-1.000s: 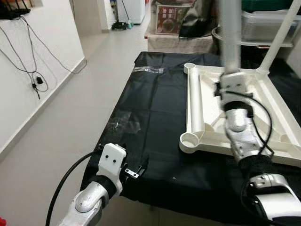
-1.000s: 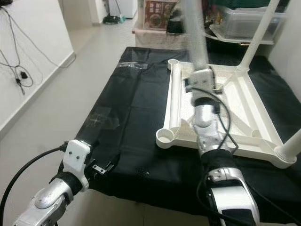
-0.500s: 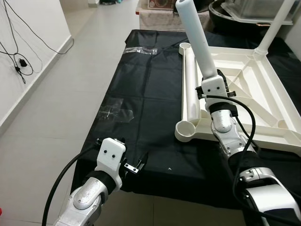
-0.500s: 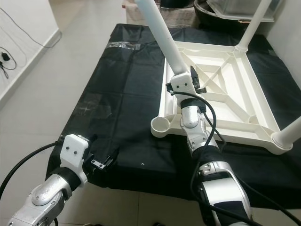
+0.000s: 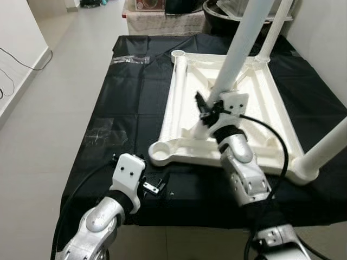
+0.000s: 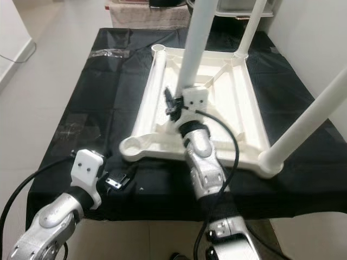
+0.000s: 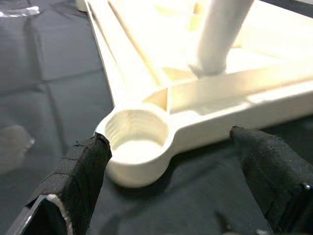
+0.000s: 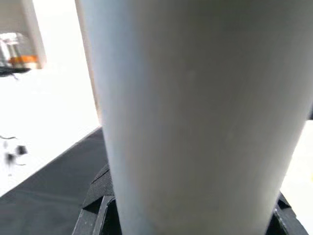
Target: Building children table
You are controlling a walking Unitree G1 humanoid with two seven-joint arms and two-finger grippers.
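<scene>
Two legs (image 5: pixel 325 149) are already standing up from the far and right-hand corners of the upturned white tabletop (image 5: pixel 271 122), which is lying underside-up on the black cloth (image 5: pixel 130 97) so that its corner sockets are facing upward for fitting. The right gripper (image 5: pixel 209 108) is clenching a third white leg (image 5: pixel 238 49) near its lower end, the fingers wrapping around the tube while its foot is hanging above the inner ribbing of the tabletop, beside the near rail; holding it low and nearly upright is probably giving control over the tip as it is being steered toward a socket. The empty near-left socket (image 7: pixel 134 144) is lying just beyond that grip, toward the other arm. The left gripper (image 7: pixel 171 161) is hovering low over the cloth with its fingers (image 7: pixel 80 171) spread wide and grasping nothing; the socket is sitting beyond the two pads, one pad appearing to brush its rim and the other standing clear of the rail. This placement is likely meant to steady the corner while the leg is brought across.
</scene>
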